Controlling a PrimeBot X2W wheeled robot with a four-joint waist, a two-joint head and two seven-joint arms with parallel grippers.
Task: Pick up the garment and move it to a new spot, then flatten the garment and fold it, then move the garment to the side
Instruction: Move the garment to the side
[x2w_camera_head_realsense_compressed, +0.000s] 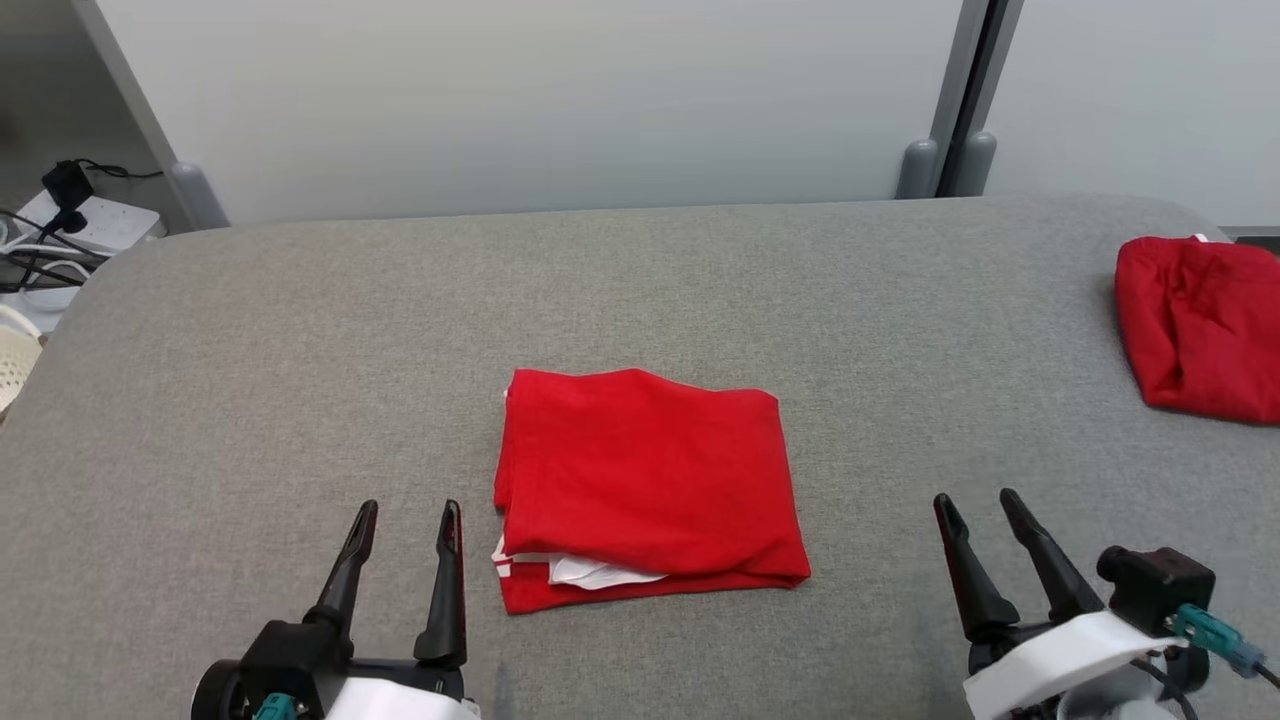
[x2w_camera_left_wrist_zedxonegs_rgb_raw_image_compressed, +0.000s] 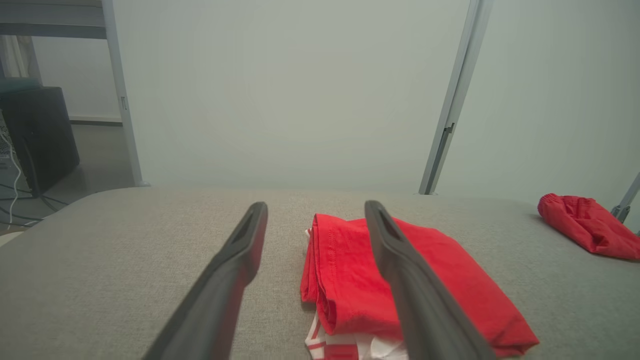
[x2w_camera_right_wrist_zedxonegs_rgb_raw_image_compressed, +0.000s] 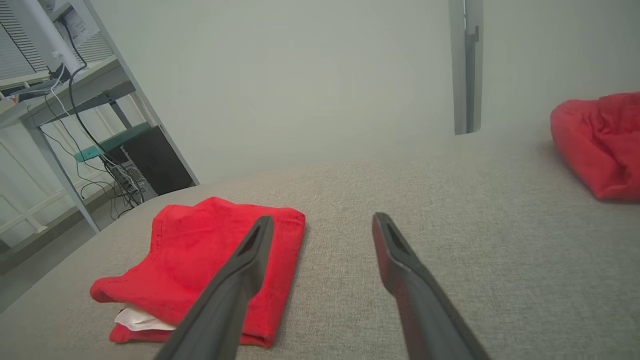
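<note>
Grey fabric tabletop (x2w_camera_head_realsense_compressed: 250, 350), pale partition (x2w_camera_head_realsense_compressed: 550, 100) behind: a folded red cloth garment with white trim (x2w_camera_head_realsense_compressed: 645, 480) lies at centre. The left gripper (x2w_camera_head_realsense_compressed: 408, 512), fingers spread and empty, stands just beside its left edge. The right gripper (x2w_camera_head_realsense_compressed: 976, 500), likewise spread and empty, is farther off. A crumpled red garment (x2w_camera_head_realsense_compressed: 1200, 320) sits far right.

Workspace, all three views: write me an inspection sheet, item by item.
Surface: grey fabric tabletop, flat.
Job's things: folded red garment lies mid-table, with a white striped layer peeking from its near edge.
Clutter: second red garment, bunched, at the table's right edge.
Grippers: left gripper and right gripper both open, holding nothing, either side of the folded garment and apart from it.
Cables: dark cables and a white power strip beyond the far left corner.
Surroundings: pale wall panels behind.
</note>
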